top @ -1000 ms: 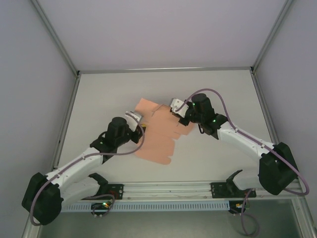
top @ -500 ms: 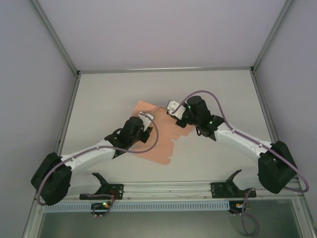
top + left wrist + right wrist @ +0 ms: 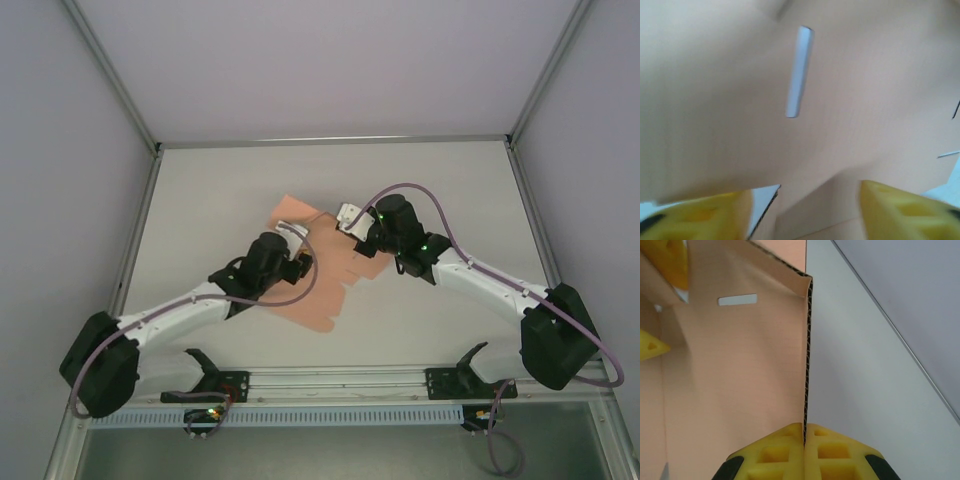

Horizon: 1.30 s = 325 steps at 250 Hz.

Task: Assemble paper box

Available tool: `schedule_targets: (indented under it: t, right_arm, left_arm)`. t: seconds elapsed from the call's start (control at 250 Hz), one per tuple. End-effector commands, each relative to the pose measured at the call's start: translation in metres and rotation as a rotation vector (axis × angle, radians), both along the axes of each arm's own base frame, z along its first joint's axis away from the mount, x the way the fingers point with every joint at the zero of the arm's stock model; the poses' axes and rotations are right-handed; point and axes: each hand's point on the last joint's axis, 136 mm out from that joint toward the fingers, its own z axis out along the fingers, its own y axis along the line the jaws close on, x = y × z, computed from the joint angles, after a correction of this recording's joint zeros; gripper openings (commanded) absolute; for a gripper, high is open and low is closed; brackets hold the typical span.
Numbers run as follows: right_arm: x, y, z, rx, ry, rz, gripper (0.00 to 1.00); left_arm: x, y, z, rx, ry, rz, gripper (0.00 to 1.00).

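The pale table (image 3: 450, 190) spreads out ahead of me. About its middle, a little to the left, lies the paper box (image 3: 325, 285) — a salmon-pink die-cut sheet, mostly flat, with its notched near edge pointing back toward my bases. Both arms lean over it, the left arm (image 3: 180, 310) from the near left and the right arm (image 3: 480, 280) from the near right. They meet over the sheet's far part.

My right claw (image 3: 804, 442) is closed on the card. Its two yellow pads (image 3: 775, 452) press together with the corrugated edge of an upright panel pinched between them, and that panel rises away from my wrist to a folded corner. From above, this claw sits at the sheet's far right corner.

My left claw (image 3: 805, 215) stands open — its yellow fingers (image 3: 905, 210) are well apart, with pink card close in front and showing in the gap. I cannot tell whether either finger touches the card.

Smallest of all is a narrow slot (image 3: 799, 70) cut through the card just beyond those fingers, grey showing through it.
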Motion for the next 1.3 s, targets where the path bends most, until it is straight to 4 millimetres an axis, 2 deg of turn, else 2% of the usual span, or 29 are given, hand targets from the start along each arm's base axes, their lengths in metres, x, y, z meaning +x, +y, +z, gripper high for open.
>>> schedule_targets:
  t: [0.0, 0.072, 0.192, 0.347, 0.559, 0.639, 0.711, 0.799, 0.847, 0.855, 0.875, 0.962, 1.07, 1.19, 1.294]
  right_arm:
    - [-0.002, 0.007, 0.009, 0.012, -0.02, 0.05, 0.0]
    - [-0.006, 0.009, 0.008, 0.012, -0.008, 0.082, 0.0]
    - [-0.008, 0.012, 0.009, 0.015, -0.003, 0.104, 0.0]
    - [-0.009, 0.015, 0.011, 0.023, -0.001, 0.122, 0.0]
    - [-0.006, 0.018, 0.014, 0.014, 0.002, 0.133, 0.0]
    - [-0.006, 0.019, 0.014, 0.012, 0.006, 0.137, 0.0]
    - [-0.006, 0.02, 0.016, 0.017, 0.006, 0.141, 0.0]
    - [-0.009, 0.022, 0.015, 0.022, 0.018, 0.155, 0.0]
    - [-0.012, 0.024, 0.014, 0.019, 0.025, 0.168, 0.0]
    - [-0.011, 0.025, 0.005, 0.009, 0.044, 0.168, 0.0]
    - [-0.012, 0.026, 0.002, 0.001, 0.052, 0.172, 0.0]
    - [-0.016, 0.029, -0.008, -0.028, 0.073, 0.185, 0.0]
    - [-0.016, 0.033, -0.019, -0.057, 0.092, 0.191, 0.0]
    - [-0.014, 0.035, -0.026, -0.08, 0.099, 0.19, 0.0]
    - [-0.013, 0.034, -0.028, -0.096, 0.096, 0.19, 0.0]
  left_arm:
    - [-0.008, 0.014, -0.002, -0.116, 0.088, -0.021, 0.78]
    - [-0.011, 0.022, 0.001, -0.192, 0.114, -0.046, 0.88]
    - [-0.018, 0.029, 0.008, -0.251, 0.117, -0.098, 0.9]
    - [-0.024, 0.027, 0.002, -0.25, 0.141, -0.176, 0.91]
    - [-0.014, 0.021, -0.013, -0.266, 0.224, -0.19, 0.8]
    - [-0.008, 0.017, -0.014, -0.269, 0.236, -0.192, 0.67]
    - [-0.002, 0.014, -0.016, -0.279, 0.241, -0.177, 0.6]
    - [0.012, 0.016, -0.015, -0.306, 0.221, -0.108, 0.45]
    - [0.019, 0.019, -0.017, -0.315, 0.216, -0.069, 0.42]
    - [0.02, 0.019, -0.017, -0.316, 0.217, -0.062, 0.41]
    - [0.022, 0.02, -0.018, -0.321, 0.218, -0.048, 0.39]
    - [0.026, 0.015, -0.02, -0.348, 0.229, -0.041, 0.38]
    - [0.024, 0.002, -0.025, -0.366, 0.264, -0.091, 0.44]
    - [0.023, -0.008, -0.031, -0.346, 0.289, -0.125, 0.41]
    - [0.024, -0.007, -0.036, -0.304, 0.285, -0.113, 0.4]
